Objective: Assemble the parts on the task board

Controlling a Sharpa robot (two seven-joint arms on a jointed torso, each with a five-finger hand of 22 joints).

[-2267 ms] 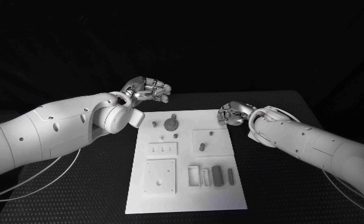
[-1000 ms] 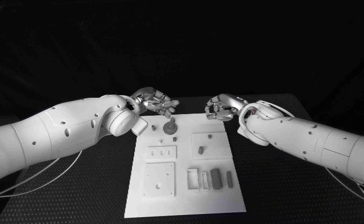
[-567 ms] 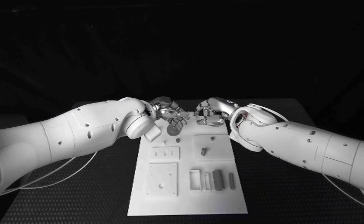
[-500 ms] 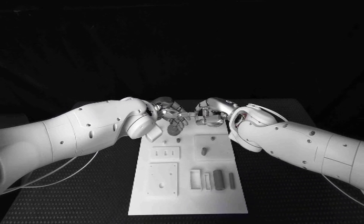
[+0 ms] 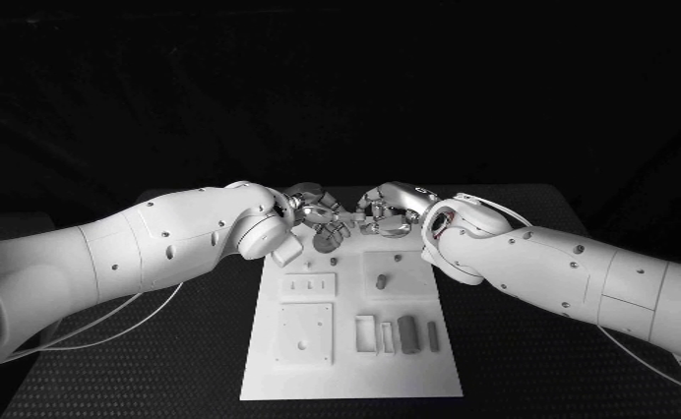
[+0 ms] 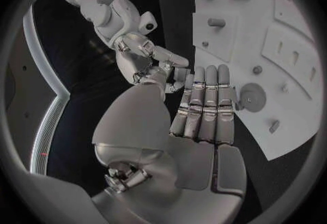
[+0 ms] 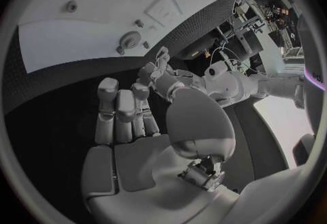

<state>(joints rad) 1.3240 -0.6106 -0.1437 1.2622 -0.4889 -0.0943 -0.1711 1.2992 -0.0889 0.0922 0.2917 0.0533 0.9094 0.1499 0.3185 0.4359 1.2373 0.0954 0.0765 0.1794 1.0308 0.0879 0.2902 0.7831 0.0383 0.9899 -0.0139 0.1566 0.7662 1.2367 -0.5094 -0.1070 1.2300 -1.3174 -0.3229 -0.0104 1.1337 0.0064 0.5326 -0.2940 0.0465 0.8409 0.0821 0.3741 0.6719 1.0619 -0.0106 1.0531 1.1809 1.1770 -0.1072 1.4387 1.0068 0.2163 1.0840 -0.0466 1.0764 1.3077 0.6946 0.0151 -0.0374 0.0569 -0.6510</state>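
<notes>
Both silver many-fingered hands have drawn in from the board's far corners since the earliest frame and now nearly meet at the middle of the head view, above the far edge of the flat white rectangular task board [image 5: 347, 360] on the black table [image 5: 128, 360]. Left hand [image 5: 321, 214] holds nothing, its fingers straight and side by side over the small grey round disc part [image 6: 251, 96]; right hand [image 5: 386, 210] holds a small grey part between thumb and fingers, fingers loosely bent beyond the board's edge. Further grey parts, among them a short cylinder [image 5: 382, 281], lie nearer on the board.
</notes>
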